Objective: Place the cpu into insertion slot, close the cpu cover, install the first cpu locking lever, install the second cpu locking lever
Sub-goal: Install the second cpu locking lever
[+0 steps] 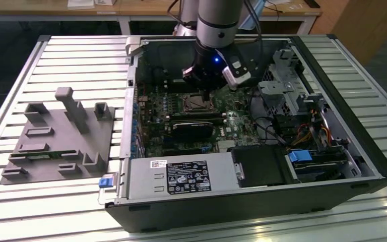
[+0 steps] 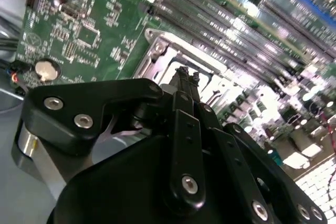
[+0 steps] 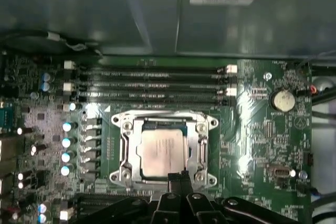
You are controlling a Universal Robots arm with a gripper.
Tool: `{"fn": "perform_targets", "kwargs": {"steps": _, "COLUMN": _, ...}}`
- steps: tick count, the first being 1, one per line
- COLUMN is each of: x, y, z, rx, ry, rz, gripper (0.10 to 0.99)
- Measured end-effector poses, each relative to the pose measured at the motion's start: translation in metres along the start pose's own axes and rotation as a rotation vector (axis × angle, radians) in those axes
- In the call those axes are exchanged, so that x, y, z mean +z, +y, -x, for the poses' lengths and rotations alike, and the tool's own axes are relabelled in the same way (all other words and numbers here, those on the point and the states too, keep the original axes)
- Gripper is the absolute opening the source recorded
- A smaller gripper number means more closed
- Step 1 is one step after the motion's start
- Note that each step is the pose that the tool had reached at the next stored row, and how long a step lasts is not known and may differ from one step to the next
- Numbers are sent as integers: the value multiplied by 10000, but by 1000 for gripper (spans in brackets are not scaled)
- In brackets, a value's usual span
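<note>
The cpu (image 3: 162, 152), a silvery square chip, lies flat in the insertion slot (image 3: 164, 148) on the green motherboard. The cpu cover (image 3: 127, 149), a thin metal frame, lies down around the chip, whose top shows through its window. My gripper (image 3: 178, 177) hangs just above the socket's edge, its black fingers pressed together and holding nothing. In the second wrist view the gripper (image 2: 187, 75) points at the slot's metal rim (image 2: 157, 51). In the exterior view the gripper (image 1: 210, 88) hovers over the slot (image 1: 197, 103) inside the open case.
Memory slots (image 3: 157, 80) run along two opposite sides of the socket, and a coin battery (image 3: 284, 99) sits near it. The case holds a power supply (image 1: 180, 176), a black shroud (image 1: 192, 129) and a drive cage (image 1: 284, 85). A grey fixture block (image 1: 59, 136) lies at the exterior view's left.
</note>
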State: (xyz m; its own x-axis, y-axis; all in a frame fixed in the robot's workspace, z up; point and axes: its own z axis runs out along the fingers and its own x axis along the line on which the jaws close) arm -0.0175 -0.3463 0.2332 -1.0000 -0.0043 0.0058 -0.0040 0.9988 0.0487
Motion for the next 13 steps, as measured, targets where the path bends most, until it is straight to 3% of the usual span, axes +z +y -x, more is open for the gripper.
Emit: {"fn": "perform_targets", "kwargs": {"steps": 13, "x": -2, "y": -211, "z": -25, "rx": -6, "ry": 0, "rz": 130, "gripper": 106}}
